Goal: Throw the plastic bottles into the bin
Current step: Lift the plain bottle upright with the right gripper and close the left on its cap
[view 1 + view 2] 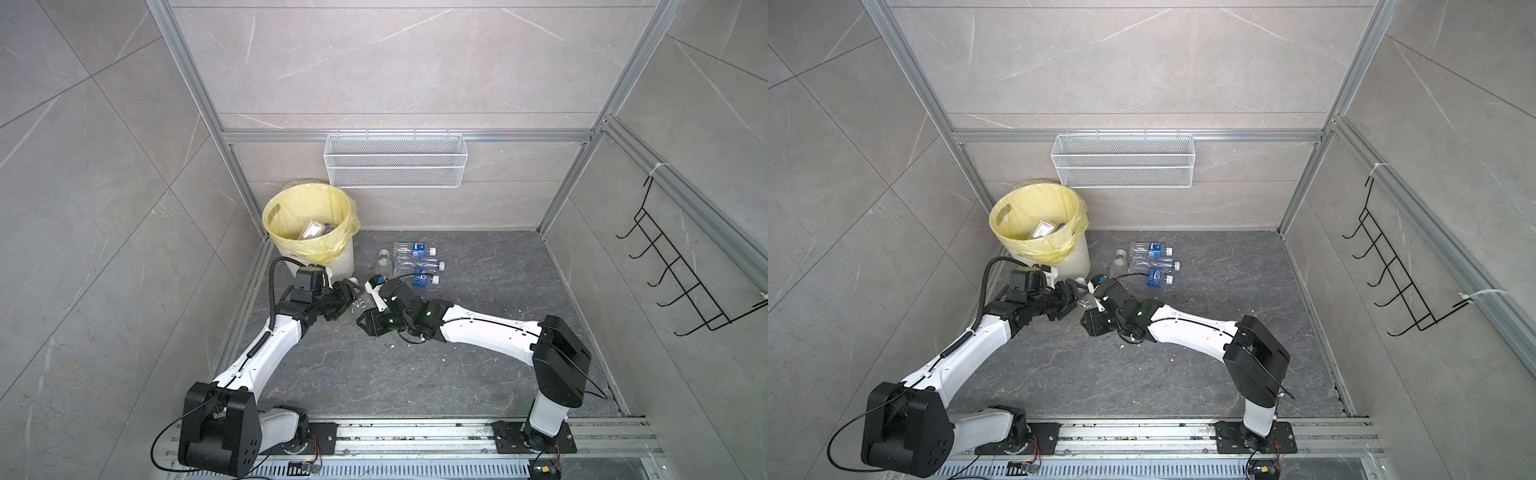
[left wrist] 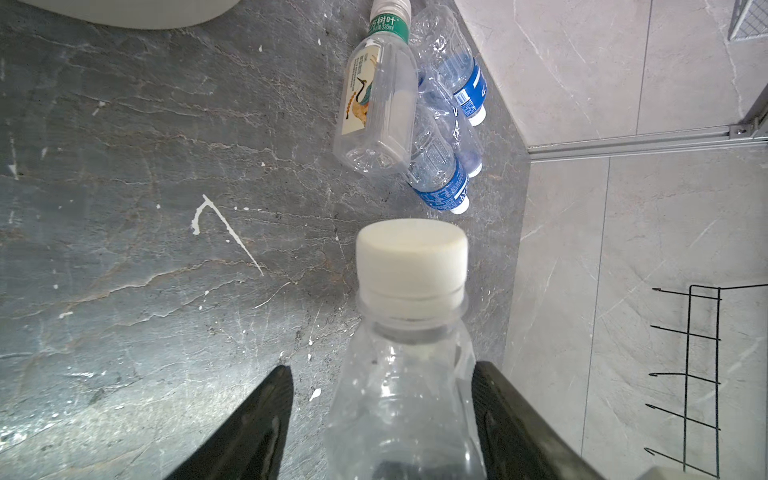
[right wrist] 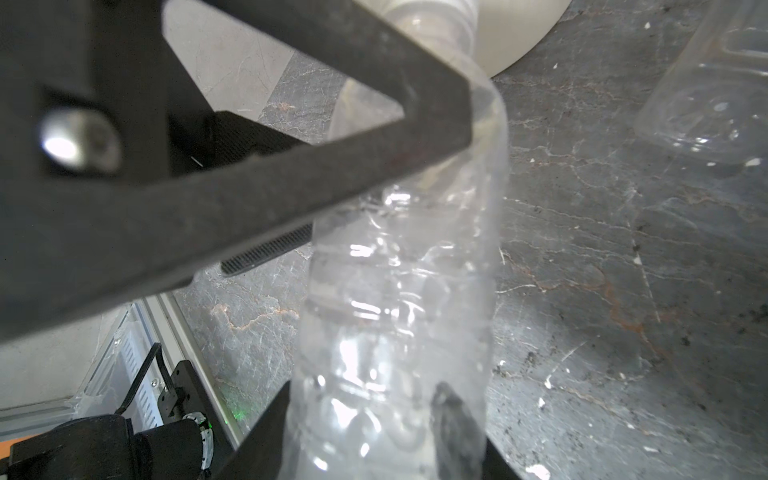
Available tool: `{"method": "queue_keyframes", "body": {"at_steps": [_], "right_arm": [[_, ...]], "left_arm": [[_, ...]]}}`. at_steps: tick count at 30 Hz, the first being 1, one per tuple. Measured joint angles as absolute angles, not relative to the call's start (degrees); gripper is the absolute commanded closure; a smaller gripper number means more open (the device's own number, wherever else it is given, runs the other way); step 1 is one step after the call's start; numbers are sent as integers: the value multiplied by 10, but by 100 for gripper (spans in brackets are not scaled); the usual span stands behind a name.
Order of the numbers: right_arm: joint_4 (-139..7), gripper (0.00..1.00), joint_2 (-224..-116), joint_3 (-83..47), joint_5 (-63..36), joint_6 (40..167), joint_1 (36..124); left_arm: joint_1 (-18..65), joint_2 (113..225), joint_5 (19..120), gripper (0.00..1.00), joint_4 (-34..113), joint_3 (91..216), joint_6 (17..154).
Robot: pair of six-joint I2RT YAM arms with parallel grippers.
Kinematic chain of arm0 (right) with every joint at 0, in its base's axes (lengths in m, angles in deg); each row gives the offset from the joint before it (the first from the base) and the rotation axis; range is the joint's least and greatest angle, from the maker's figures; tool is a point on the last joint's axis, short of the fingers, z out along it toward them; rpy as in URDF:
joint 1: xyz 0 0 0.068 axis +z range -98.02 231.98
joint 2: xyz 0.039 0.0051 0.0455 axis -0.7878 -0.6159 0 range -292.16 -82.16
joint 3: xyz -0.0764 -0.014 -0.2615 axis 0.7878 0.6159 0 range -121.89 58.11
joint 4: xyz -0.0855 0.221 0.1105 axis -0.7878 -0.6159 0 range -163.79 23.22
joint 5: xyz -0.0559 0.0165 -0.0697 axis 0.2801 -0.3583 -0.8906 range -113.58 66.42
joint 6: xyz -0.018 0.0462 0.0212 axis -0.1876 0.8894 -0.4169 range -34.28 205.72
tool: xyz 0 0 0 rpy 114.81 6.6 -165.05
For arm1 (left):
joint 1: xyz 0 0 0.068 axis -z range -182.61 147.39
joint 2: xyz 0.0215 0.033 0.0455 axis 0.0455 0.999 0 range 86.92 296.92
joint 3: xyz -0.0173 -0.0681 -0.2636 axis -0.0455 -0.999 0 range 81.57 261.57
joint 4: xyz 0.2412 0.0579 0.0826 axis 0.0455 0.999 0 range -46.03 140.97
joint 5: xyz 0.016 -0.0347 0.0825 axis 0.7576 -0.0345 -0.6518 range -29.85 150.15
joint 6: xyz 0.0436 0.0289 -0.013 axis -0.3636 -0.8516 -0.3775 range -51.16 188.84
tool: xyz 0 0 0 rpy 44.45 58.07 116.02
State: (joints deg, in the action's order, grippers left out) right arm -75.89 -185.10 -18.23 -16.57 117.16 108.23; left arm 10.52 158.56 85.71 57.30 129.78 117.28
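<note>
Partly cropped, the right gripper (image 3: 365, 390) pinches a clear bottle (image 3: 407, 257), base hidden, while the left gripper (image 2: 382, 370) straddles it unclamped.

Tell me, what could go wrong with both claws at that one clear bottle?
The left gripper straddles the clear bottle with a gap on one side; if the right gripper releases early, it may fall. The bin stands close beside the left gripper, so a hasty lift could knock it.
</note>
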Motion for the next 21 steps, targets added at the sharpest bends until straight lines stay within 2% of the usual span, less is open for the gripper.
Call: {"method": "queue_keyframes", "body": {"at_steps": [8, 15, 18, 21], "right_arm": [[-759, 50, -1851, -182, -162, 1172, 1082], [-759, 49, -1851, -180, -160, 1172, 1082], [-760, 48, -1851, -179, -160, 1174, 1082], [-760, 46, -1850, -178, -160, 1179, 1080]], "left_arm": [[119, 1590, 847, 44, 560, 1299, 1179], [127, 1600, 841, 41, 555, 1302, 1182], [133, 1605, 833, 48, 552, 1303, 1183], [135, 1605, 827, 61, 547, 1303, 1188]]}}
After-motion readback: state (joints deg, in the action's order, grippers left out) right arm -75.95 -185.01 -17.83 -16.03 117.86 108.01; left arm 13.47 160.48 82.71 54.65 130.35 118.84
